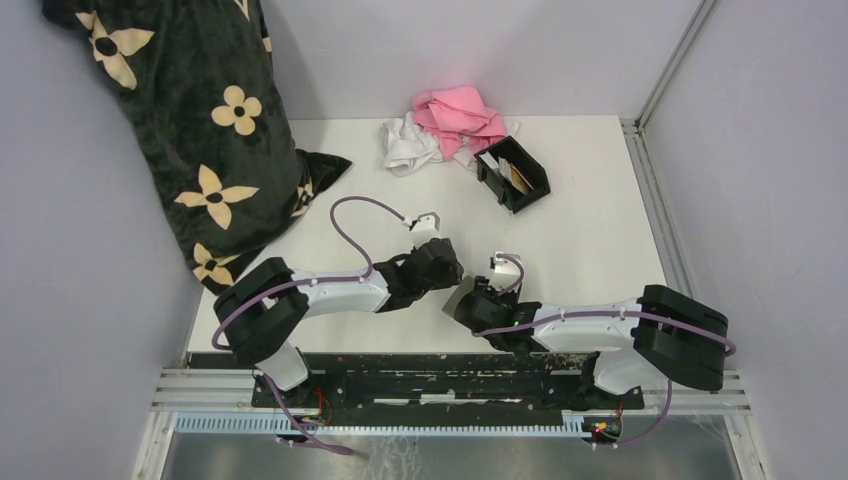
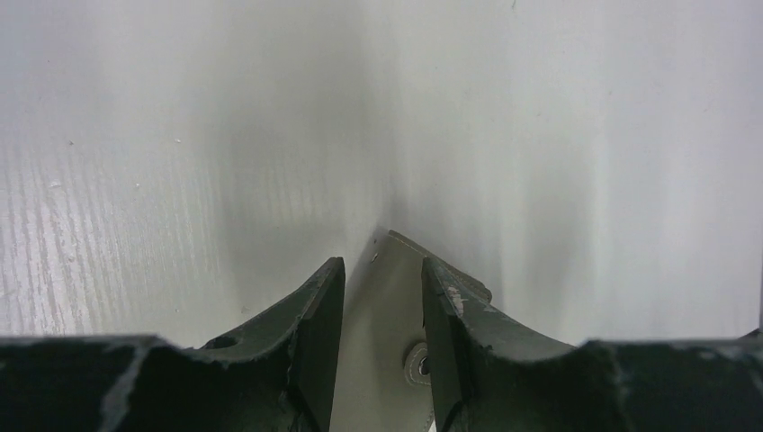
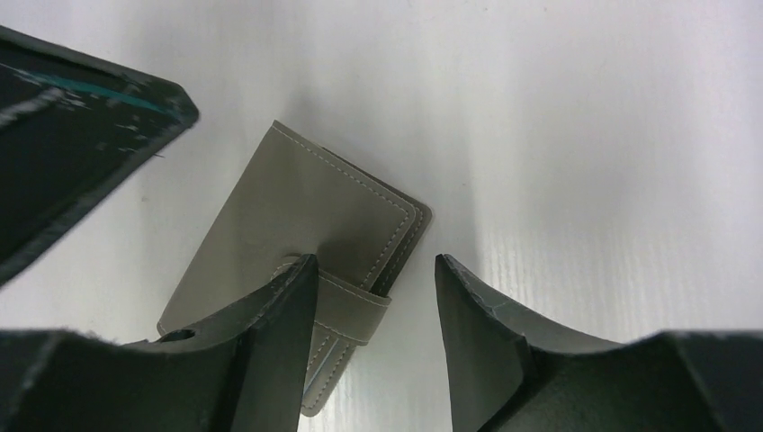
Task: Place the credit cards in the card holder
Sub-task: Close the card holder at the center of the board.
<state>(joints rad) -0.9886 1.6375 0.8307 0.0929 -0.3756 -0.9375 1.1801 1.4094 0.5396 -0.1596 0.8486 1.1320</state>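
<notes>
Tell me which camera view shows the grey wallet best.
The right wrist view. There the grey wallet lies closed on the table, its stitched cover and strap plainly visible. The left wrist view catches only one corner of it; the top external view shows almost nothing of it.

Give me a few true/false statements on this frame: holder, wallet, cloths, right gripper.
1. The card holder has cards in it. True.
2. The grey wallet lies spread open. False: it lies folded shut on the table.
3. A pink cloth lies just beyond the card holder. True.
4. The right gripper is clamped on a card. False: its jaws stand apart above the wallet's corner, with no card between them.
</notes>
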